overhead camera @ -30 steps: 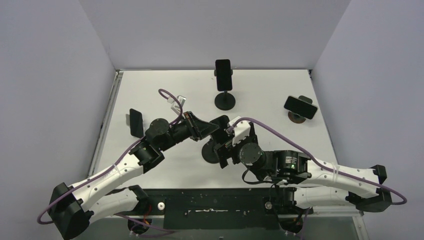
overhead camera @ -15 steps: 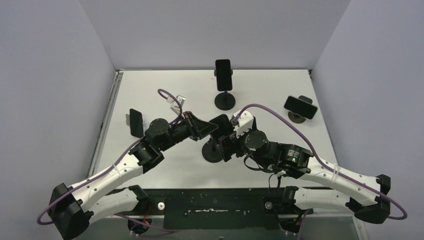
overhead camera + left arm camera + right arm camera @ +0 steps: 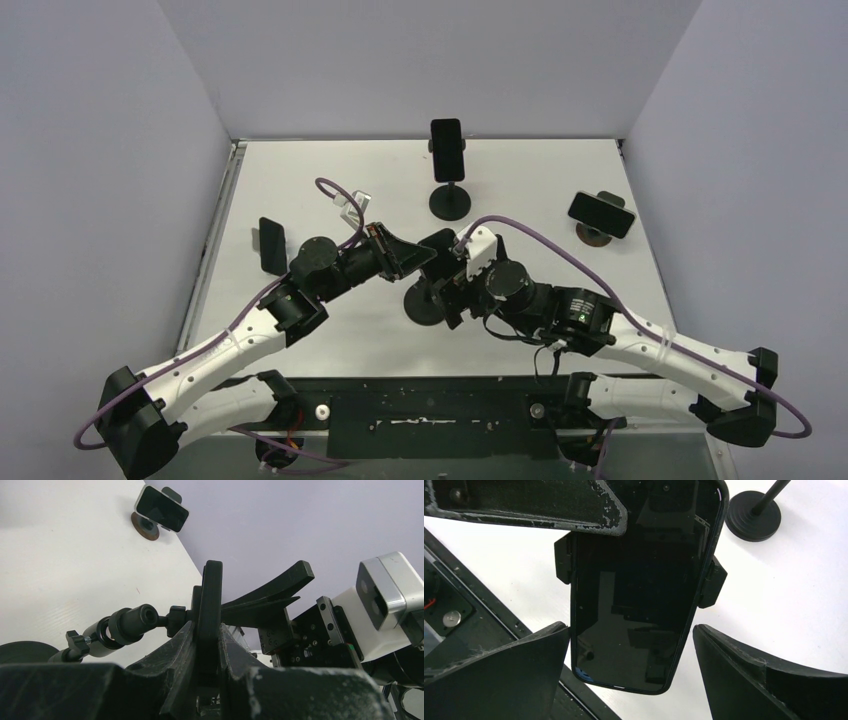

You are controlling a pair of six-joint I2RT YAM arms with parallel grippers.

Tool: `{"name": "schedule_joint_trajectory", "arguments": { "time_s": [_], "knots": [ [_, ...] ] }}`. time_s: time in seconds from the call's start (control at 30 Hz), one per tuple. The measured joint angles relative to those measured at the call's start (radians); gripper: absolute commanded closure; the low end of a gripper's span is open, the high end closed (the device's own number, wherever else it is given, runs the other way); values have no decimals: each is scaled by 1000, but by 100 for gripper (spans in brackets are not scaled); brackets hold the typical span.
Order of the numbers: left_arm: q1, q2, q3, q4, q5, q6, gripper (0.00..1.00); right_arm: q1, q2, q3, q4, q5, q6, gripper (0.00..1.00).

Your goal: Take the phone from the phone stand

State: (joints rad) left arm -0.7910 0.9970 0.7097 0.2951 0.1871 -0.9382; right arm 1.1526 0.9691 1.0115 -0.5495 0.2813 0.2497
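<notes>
A black phone [image 3: 441,249] sits in the side clamps [image 3: 713,582] of a black phone stand, above its round base [image 3: 424,306]. My left gripper [image 3: 418,256] is shut on the phone's upper end. In the left wrist view the phone [image 3: 211,595] shows edge-on, pinched between my fingers [image 3: 175,650], with the stand's arm [image 3: 125,627] to the left. My right gripper [image 3: 452,291] is open. In the right wrist view its fingers [image 3: 504,672] stand on either side of the phone's lower end [image 3: 639,610] without touching it.
A second phone on a tall stand [image 3: 447,150] stands at the back middle. A third phone on a low stand [image 3: 602,215] is at the back right. A loose black phone [image 3: 271,245] is at the left. The table's near edge [image 3: 454,615] lies well in front of the phone.
My right arm has moved only slightly, with its open gripper round the phone's lower end. The left gripper has stayed shut on the phone.
</notes>
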Motion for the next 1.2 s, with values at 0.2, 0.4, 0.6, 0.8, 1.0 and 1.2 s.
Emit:
{"name": "schedule_joint_trajectory", "arguments": {
  "time_s": [0.2,0.4,0.6,0.8,1.0,1.2],
  "knots": [
    [0,0,0,-2,0,-1,100,0,47,0,-10,10,-40,0],
    [0,0,0,-4,-1,-1,100,5,61,0,-16,28,-79,1],
    [0,-2,0,-6,-4,-1,100,8,61,0,-14,37,-97,1],
    [0,-2,0,-7,-5,0,100,8,61,0,-11,36,-105,0],
    [1,-3,0,-7,-8,-1,100,7,60,-3,4,35,-102,0],
    [1,-5,0,-9,-8,-1,100,7,49,-30,40,37,-80,0]
  ]
}}
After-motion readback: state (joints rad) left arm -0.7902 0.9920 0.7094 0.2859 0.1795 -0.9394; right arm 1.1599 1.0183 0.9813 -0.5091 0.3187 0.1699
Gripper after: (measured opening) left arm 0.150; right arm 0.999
